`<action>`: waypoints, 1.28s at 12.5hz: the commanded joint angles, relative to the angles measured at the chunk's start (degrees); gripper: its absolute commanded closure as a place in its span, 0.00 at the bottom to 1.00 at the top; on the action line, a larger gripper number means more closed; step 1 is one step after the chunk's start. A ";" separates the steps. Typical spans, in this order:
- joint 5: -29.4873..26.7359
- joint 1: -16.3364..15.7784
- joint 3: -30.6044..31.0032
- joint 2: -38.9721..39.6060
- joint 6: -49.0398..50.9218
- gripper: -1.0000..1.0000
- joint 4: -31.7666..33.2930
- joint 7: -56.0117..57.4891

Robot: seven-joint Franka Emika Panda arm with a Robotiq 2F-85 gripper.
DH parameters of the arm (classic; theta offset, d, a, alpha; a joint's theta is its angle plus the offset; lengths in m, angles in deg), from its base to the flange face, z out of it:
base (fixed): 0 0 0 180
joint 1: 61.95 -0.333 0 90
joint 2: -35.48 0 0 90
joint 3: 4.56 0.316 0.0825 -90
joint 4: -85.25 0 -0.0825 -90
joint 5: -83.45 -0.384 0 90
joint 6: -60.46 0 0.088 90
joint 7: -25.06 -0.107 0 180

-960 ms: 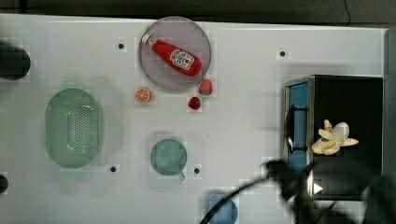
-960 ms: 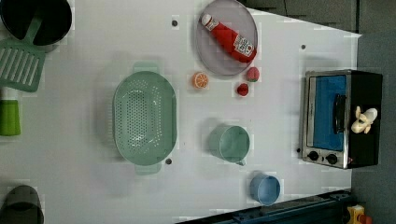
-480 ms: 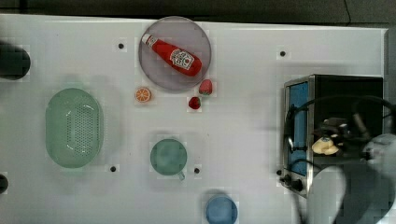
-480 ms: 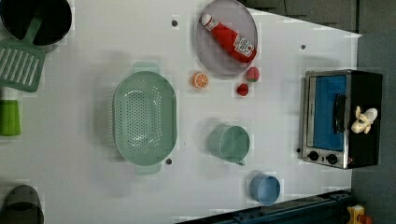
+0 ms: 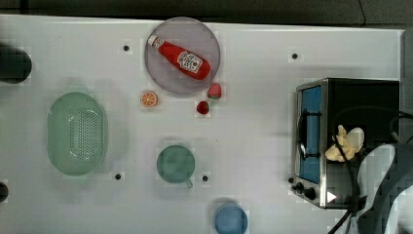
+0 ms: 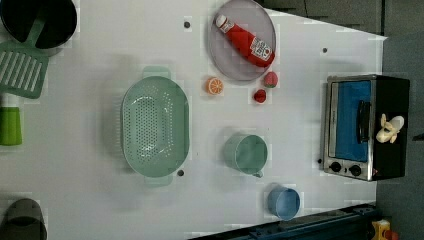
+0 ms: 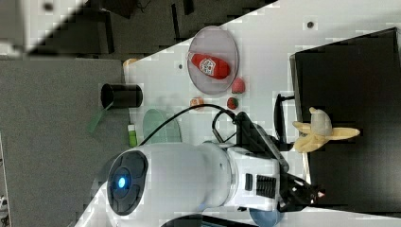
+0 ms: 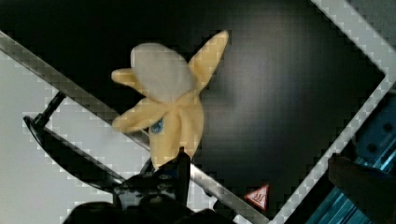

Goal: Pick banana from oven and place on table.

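1. The banana (image 5: 345,144) lies on the black top of the oven (image 5: 363,97), peel flaps splayed, near the front edge above the door handle.
2. The pincer (image 8: 254,161) hangs over the oven roof beside the banana, spread wide and holding nothing.
3. The oven stands at the top view's right end of the white tabletop (image 5: 258,117).
4. A green cup (image 5: 175,164) sits well apart from it.

banana (image 5: 345,144) on top of oven (image 5: 370,102), oven at table (image 5: 253,117) edge, top view's right
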 commanded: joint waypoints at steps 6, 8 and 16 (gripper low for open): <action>-7.79 -0.24 -1.05 8.42 -9.34 0.00 -0.39 6.53; -9.12 -0.19 -1.00 9.20 -13.17 0.00 1.96 6.53; -10.50 -0.09 -0.70 9.14 -15.47 0.64 3.38 6.52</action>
